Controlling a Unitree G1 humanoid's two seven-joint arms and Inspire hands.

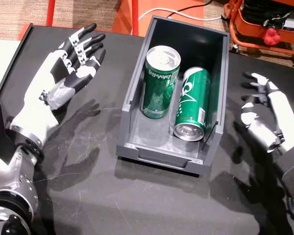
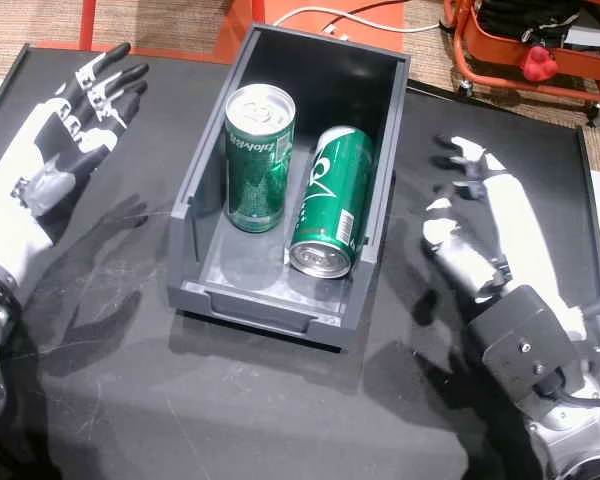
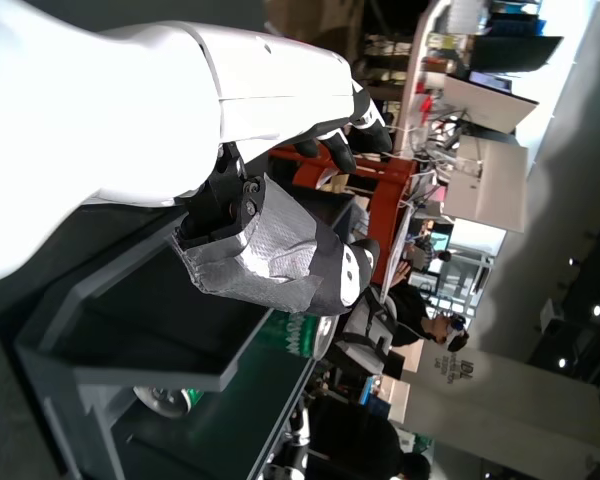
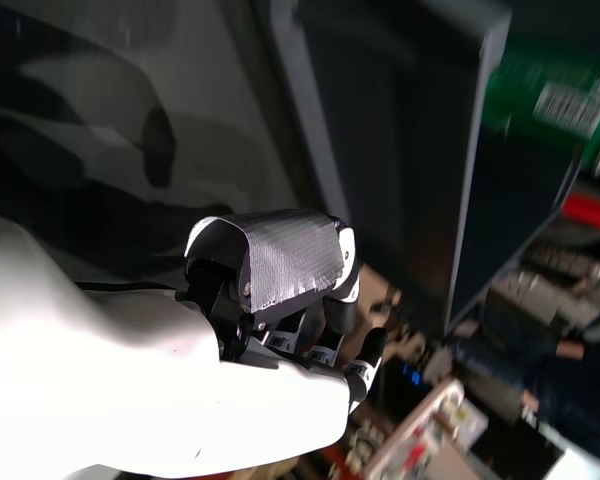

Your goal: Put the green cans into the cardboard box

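A grey open box stands in the middle of the black table. Inside it one green can stands upright at the left. A second green can lies on its side at the right, its end toward me. My left hand hovers open to the left of the box, palm toward it, holding nothing. My right hand is open to the right of the box, fingers spread, empty. In the right wrist view the lying can shows past the box wall.
An orange cart stands beyond the table's far right corner. A white cable runs over the floor behind the box. In the left wrist view, people and desks fill the room beyond.
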